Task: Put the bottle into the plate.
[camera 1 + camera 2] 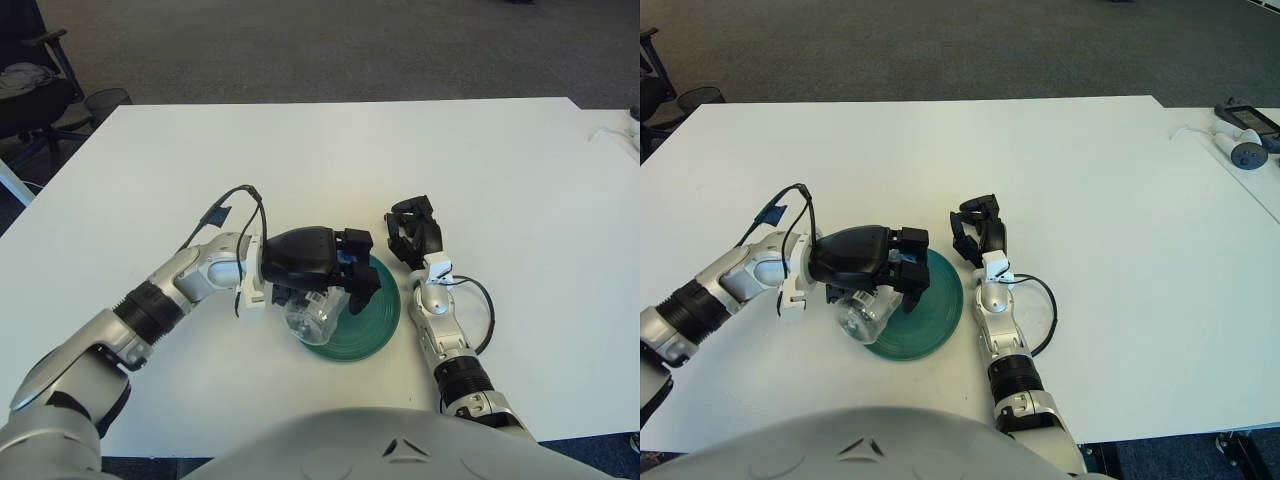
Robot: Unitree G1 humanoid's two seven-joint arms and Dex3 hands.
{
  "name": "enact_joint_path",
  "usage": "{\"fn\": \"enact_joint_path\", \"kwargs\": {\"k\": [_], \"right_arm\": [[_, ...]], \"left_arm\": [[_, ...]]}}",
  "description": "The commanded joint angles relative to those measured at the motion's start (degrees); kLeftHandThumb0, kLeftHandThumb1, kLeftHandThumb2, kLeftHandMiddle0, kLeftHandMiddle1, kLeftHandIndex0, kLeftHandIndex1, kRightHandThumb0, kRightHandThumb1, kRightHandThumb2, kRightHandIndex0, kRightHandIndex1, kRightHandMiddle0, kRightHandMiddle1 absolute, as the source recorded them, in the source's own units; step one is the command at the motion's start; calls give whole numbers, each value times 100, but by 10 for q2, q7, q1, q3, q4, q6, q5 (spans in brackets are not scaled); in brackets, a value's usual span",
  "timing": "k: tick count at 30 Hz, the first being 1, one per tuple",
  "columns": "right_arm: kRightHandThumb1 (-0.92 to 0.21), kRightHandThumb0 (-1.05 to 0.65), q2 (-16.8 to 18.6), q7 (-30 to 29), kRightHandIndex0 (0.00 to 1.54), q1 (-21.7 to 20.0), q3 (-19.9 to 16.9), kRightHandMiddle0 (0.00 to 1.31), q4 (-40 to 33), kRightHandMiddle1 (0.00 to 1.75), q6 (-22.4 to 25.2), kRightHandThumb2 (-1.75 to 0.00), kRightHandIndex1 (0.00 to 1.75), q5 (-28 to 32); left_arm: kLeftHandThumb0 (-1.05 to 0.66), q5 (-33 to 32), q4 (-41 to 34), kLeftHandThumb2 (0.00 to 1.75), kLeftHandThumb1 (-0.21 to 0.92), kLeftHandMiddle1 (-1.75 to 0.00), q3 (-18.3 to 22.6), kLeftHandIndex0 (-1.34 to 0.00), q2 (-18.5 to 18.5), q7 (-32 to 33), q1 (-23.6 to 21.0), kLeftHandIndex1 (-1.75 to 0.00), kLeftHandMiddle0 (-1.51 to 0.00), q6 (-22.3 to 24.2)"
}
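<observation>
Left hand (325,265) grips the clear plastic bottle (312,315), tilted over the round green plate's (372,318) left rim on the white surface (300,160). Right hand (413,232), fingers curled and empty, sits just beside the plate's right edge.

One bottle (316,312), one plate (372,318), two hands, one table (330,160).

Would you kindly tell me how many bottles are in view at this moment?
1. The clear plastic bottle lies on its side at the left edge of the green plate, under the left hand, whose fingers curl over it. None other is visible.
</observation>
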Motion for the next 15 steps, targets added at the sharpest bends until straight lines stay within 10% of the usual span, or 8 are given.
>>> {"fn": "enact_joint_path", "kwargs": {"k": [1,3,5,7,15], "right_arm": [[-92,-35,20,3,27,37,-4,19,31,175,65,-51,121,12],[-92,-34,22,2,27,38,-5,19,27,175,73,-51,122,13],[-92,-34,24,2,26,40,-5,19,21,175,82,-51,122,14],[-92,-35,24,2,26,41,-4,19,14,175,88,-51,122,13],[-92,-34,21,4,26,37,-4,19,7,175,112,-52,122,10]], "left_arm": [[-1,24,13,137,25,-175,17,-50,-20,-1,14,-163,-66,-23],[-1,35,15,128,33,-175,25,-42,-25,-4,15,-166,-60,-31],[-21,46,12,84,68,-169,31,-29,-26,-11,16,-171,-40,-27],[-49,56,4,86,80,-145,37,-15,-24,-20,18,-158,-24,-16],[-91,221,-20,106,91,-39,115,-1,-38,57,69,-43,-3,-4]]}}
